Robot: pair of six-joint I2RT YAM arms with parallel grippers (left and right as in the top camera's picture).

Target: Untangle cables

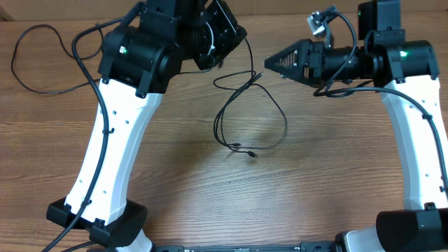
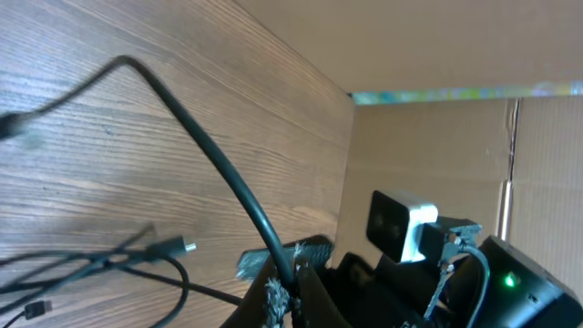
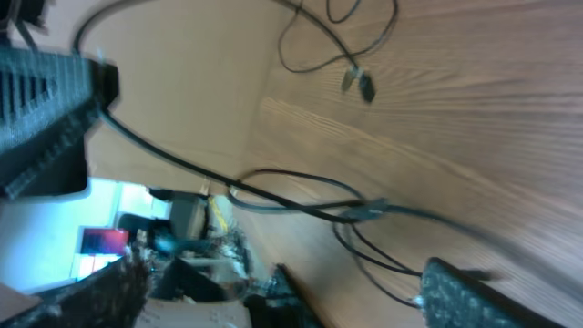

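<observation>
The cables [image 1: 285, 126] are thin black cords hanging from my left gripper in a loose tangled loop above the middle of the wooden table [image 1: 175, 182], with a small plug [image 1: 252, 152] at the near end. In the left wrist view my left gripper [image 2: 290, 290] is shut on one black cable [image 2: 209, 155], which rises from the jaws and arcs away over the table. Other strands and a plug [image 2: 180, 245] lie to its left. My right gripper [image 1: 269, 63] points left at the top of the tangle. Its fingers [image 3: 469, 296] stand wide open, with crossed strands [image 3: 369, 211] hanging in the air ahead of them.
A black cord [image 1: 21, 77] loops across the far left of the table beside the left arm's white link [image 1: 112, 147]. The right arm's white link [image 1: 416, 140] stands at the right edge. A cardboard wall [image 2: 428, 55] borders the table's far side.
</observation>
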